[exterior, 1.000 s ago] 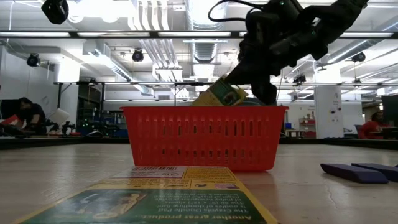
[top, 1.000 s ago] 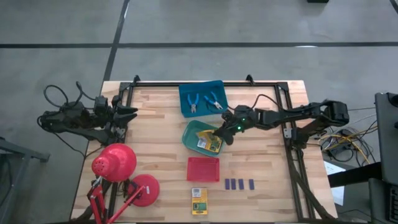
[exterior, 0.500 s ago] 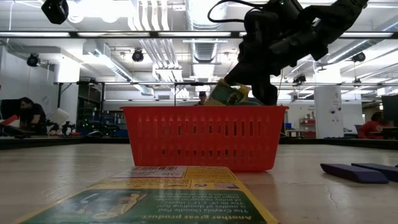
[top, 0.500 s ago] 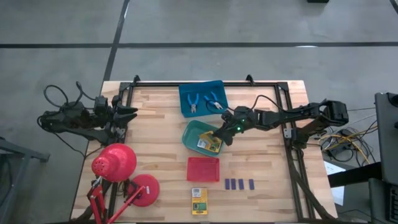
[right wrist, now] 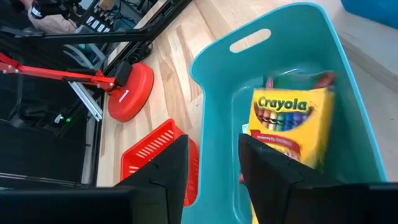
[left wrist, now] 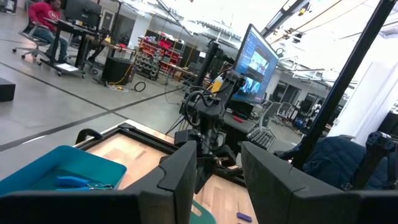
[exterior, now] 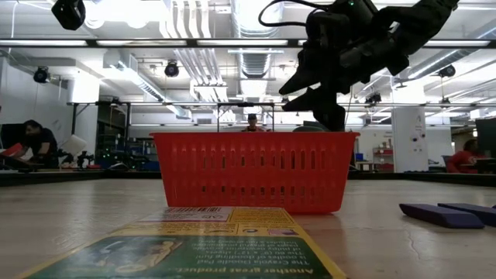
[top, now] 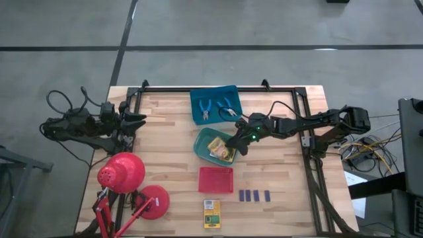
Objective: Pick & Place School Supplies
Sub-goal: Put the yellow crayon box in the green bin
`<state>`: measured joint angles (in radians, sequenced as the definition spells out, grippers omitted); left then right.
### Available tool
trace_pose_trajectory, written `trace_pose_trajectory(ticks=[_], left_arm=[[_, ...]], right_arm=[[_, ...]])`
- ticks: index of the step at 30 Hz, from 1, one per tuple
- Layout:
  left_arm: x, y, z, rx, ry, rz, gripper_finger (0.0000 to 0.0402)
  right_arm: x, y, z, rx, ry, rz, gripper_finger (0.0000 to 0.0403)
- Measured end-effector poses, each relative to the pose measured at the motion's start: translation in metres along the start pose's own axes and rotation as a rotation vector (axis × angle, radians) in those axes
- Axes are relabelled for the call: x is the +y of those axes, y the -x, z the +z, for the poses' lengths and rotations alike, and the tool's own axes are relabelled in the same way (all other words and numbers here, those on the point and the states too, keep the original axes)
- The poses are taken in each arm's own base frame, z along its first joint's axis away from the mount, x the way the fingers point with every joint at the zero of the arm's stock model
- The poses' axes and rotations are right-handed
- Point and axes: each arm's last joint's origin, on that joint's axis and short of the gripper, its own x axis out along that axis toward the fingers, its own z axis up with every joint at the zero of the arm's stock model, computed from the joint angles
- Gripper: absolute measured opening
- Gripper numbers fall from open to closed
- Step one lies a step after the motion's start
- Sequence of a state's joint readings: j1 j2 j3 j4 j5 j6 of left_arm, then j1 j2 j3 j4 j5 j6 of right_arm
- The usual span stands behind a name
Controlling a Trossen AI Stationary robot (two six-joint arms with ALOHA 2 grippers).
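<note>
A yellow-and-green crayon box (right wrist: 289, 124) lies inside the teal-green tray (right wrist: 211, 81) at the table's middle (top: 200, 141). My right gripper (top: 236, 143) hangs just above the tray's right side, open with nothing between its fingers (right wrist: 214, 180). A second such box (top: 211, 213) lies flat near the table's front edge. Two blue-handled tools (top: 216, 108) lie in the blue tray (top: 198, 99) at the back. Several dark blue blocks (top: 254, 195) sit in a row on the table. My left gripper (top: 137, 120) waits, open, at the table's far left.
A red basket tray (top: 216, 179) stands in front of the green tray and hides it in the low view (exterior: 252, 170). A red desk lamp (top: 122, 173) with its round base (top: 154, 201) fills the front left. Black frame rails run along the table's back and right.
My right gripper has opened in place and let go of the crayon box. The box, held tilted above the green tray a second ago, has dropped into the tray and lies there, out of sight behind the red basket in the low view.
</note>
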<state>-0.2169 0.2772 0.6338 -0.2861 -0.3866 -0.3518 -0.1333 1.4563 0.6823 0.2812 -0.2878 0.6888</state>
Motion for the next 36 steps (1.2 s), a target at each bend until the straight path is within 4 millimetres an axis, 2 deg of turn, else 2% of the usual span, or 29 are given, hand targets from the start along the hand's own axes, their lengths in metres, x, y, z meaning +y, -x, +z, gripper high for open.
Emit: trace_pose_trajectory(ticks=[5, 9, 21, 30, 36], left_arm=[[0.000, 0.000, 0.000, 0.000, 0.000, 0.000, 0.0133], [0.000, 0.000, 0.000, 0.000, 0.000, 0.000, 0.0133], [0.000, 0.000, 0.000, 0.000, 0.000, 0.000, 0.0133], [0.000, 0.000, 0.000, 0.000, 0.000, 0.001, 0.0133], [0.000, 0.000, 0.000, 0.000, 0.000, 0.001, 0.0133]], right_arm=[[0.002, 0.000, 0.002, -0.023, 0.019, 0.019, 0.0147], [0.005, 0.002, 0.006, -0.055, 0.111, 0.042, 0.0148], [0.017, 0.008, 0.017, -0.175, 0.227, 0.122, 0.0128], [0.045, 0.045, 0.023, -0.271, 0.484, 0.155, 0.0126], [0.060, 0.068, 0.018, -0.327, 0.363, 0.071, 0.0125]])
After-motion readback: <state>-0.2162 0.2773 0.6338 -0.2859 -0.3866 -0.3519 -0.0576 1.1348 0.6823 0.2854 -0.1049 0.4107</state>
